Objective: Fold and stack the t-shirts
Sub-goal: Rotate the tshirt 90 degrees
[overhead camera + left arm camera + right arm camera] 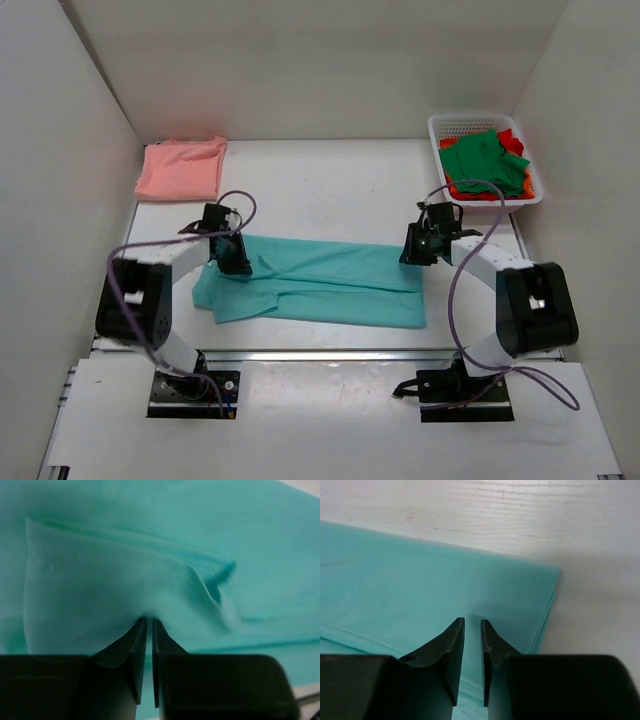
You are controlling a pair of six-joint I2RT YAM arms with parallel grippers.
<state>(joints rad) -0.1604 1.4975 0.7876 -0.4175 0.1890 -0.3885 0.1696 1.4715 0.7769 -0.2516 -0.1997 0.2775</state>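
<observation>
Teal t-shirt [330,285] is lying folded lengthwise on the table [320,185], its long axis running from one gripper to the other. Left gripper [149,620] is sitting on its own end of the shirt. Its jaws are almost touching and cloth is lying smooth under the tips, so I'm not reading that as a pinch. Right gripper [472,621] is hanging over the opposite end, jaws a narrow slit apart. The shirt's corner is lying just ahead and right of its tips; can't tell if it's gripping fabric. I'm guessing an end-over-end fold along that axis is coming, with each arm nearest its own end. Salmon-pink t-shirt [182,168] is lying folded well beyond the left gripper.
</observation>
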